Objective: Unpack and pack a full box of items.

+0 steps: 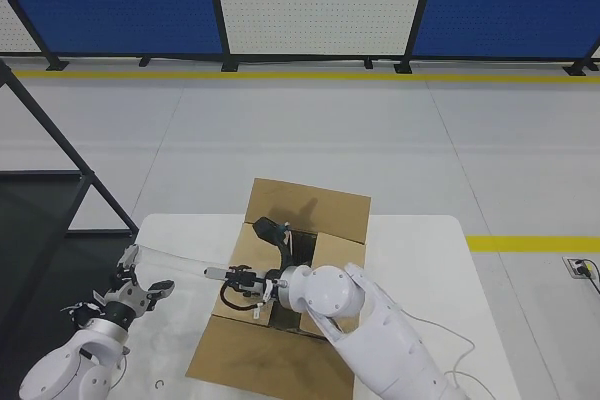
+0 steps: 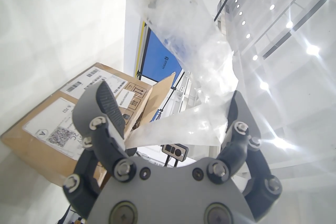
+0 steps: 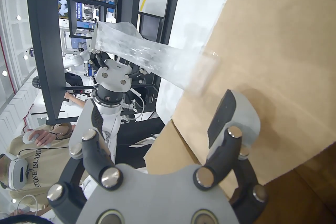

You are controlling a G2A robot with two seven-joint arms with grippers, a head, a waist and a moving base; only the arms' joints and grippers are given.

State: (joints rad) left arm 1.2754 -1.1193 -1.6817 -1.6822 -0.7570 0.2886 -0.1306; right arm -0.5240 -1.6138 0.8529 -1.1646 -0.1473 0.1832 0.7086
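An open cardboard box (image 1: 310, 205) stands in the middle of the white table (image 1: 430, 260), its flaps spread out. A long strip of clear plastic film (image 1: 180, 264) runs from the box's left flap to my left gripper (image 1: 140, 275) near the table's left edge. In the left wrist view the film (image 2: 183, 51) lies loosely between the widely spread fingers (image 2: 110, 104) of the open left gripper (image 2: 170, 109). My right gripper (image 3: 160, 114) is open beside the cardboard flap (image 3: 262, 51), where the film (image 3: 157, 57) ends. From above, the right gripper (image 1: 230, 278) is at the box's left side.
A black metal rack (image 1: 40, 150) stands just left of the table. A dark object (image 1: 270, 232) sits inside the box. A thin cable (image 1: 460, 350) lies on the table's right part. The box's near flap (image 1: 260, 365) reaches the front edge.
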